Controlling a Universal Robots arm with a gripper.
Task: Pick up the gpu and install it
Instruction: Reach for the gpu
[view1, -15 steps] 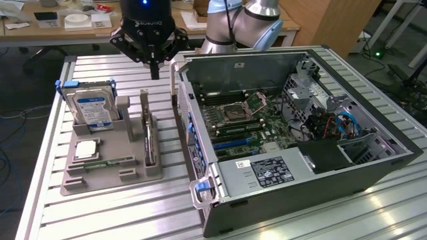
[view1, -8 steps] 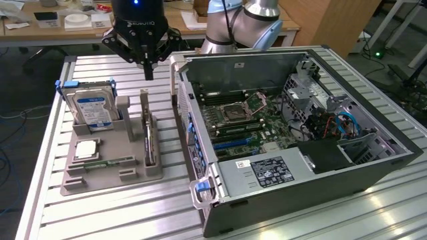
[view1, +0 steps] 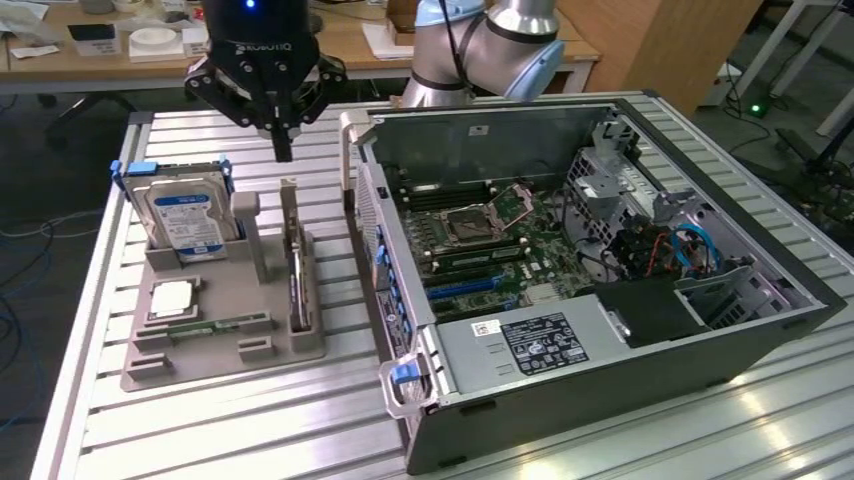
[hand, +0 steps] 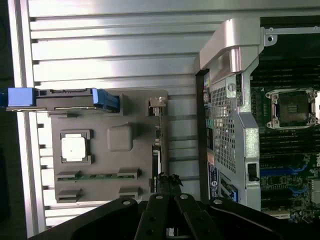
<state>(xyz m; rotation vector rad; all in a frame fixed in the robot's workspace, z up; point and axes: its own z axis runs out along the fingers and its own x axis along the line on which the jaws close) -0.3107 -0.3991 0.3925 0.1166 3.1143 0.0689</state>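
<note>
While the gpu (view1: 295, 270) stands on edge in its slot on the grey tray (view1: 254, 290), untouched, the gripper (view1: 282, 155) hangs above that tray's far end, fingers pressed together on nothing, so both pickup and installation are left to do.

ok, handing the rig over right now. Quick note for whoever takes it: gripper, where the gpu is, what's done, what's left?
Gripper: holds nothing, hangs above the gpu and is not touching it.
Gpu: stands on edge in its slot of the grey tray, beside the hard drive, on the exterior view's left of the open computer case.
Done: nothing that shows; the gpu is not yet lifted.
Left: the whole job, both the pick-up and seating the card on the motherboard.
</note>
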